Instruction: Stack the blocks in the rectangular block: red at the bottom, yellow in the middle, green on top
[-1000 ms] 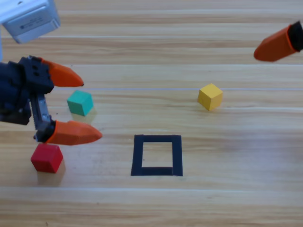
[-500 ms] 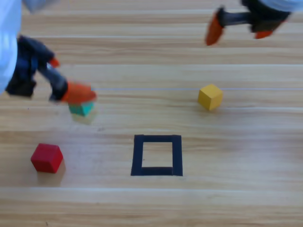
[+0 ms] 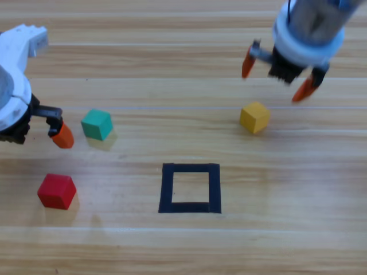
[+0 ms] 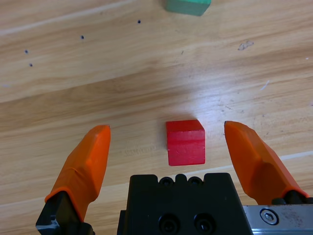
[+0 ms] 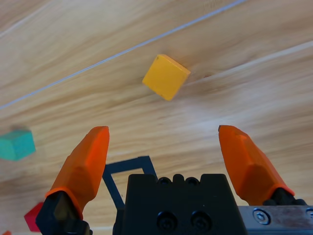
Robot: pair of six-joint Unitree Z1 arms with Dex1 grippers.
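The black tape rectangle (image 3: 190,188) lies on the bench (image 3: 183,246) with bare wood inside. Left of it sit the red cube (image 3: 57,191) and, farther up, the green cube (image 3: 96,124); the yellow cube (image 3: 254,117) sits up-right of it. The left end effector (image 4: 171,147), wide open and empty, hangs over red. The right end effector (image 3: 278,73), equally open and empty, hovers just beyond yellow.

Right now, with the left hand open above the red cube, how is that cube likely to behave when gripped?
The red cube looks rigid with flat faces, so it probably won't deform or roll. It seems small and likely light. The left hand straddles it with open jaws, slightly off square, so it may twist a little as they close.
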